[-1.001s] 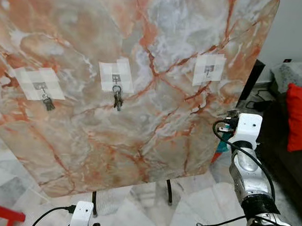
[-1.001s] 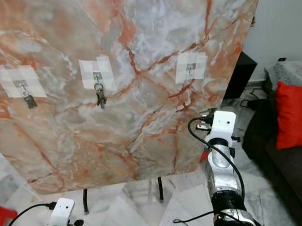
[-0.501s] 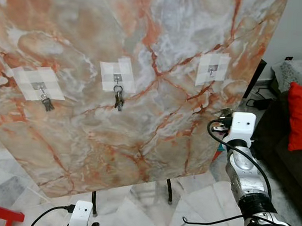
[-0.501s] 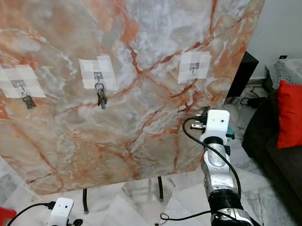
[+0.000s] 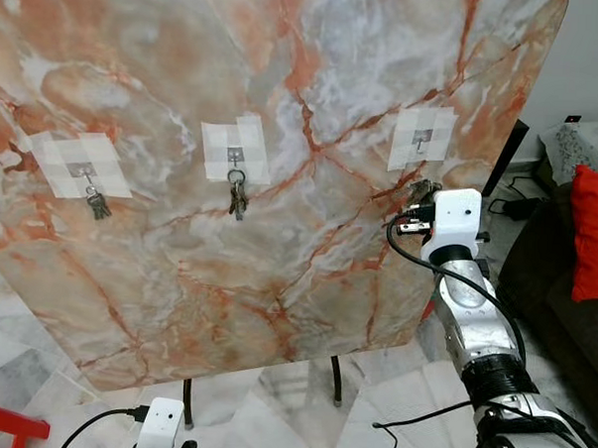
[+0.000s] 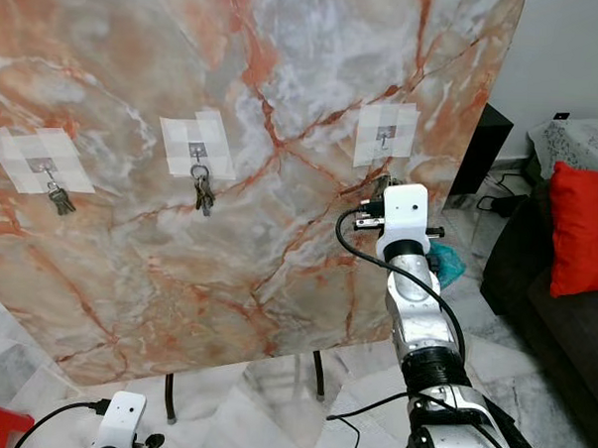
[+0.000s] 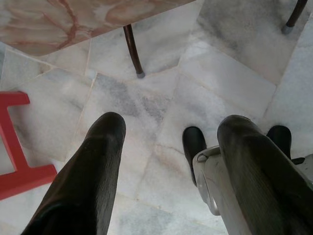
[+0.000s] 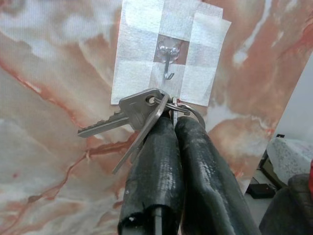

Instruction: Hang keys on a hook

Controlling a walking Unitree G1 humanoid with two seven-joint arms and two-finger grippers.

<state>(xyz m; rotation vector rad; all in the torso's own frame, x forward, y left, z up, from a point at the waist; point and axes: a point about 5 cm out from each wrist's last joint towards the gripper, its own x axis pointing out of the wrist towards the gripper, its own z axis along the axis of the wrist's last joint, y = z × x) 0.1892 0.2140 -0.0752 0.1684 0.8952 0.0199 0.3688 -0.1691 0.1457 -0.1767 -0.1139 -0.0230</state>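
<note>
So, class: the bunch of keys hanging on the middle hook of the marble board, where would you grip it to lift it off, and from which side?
Grip the key blades dangling below the ring, coming straight at the board's face. The ring loops over the middle hook, so it must stay free to slide up and off; the blades hang clear of the tape patch.

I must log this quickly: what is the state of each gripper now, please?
Left gripper: open, holding nothing, hanging above the floor.
Right gripper: closed on the keys, just below the empty hook.
</note>
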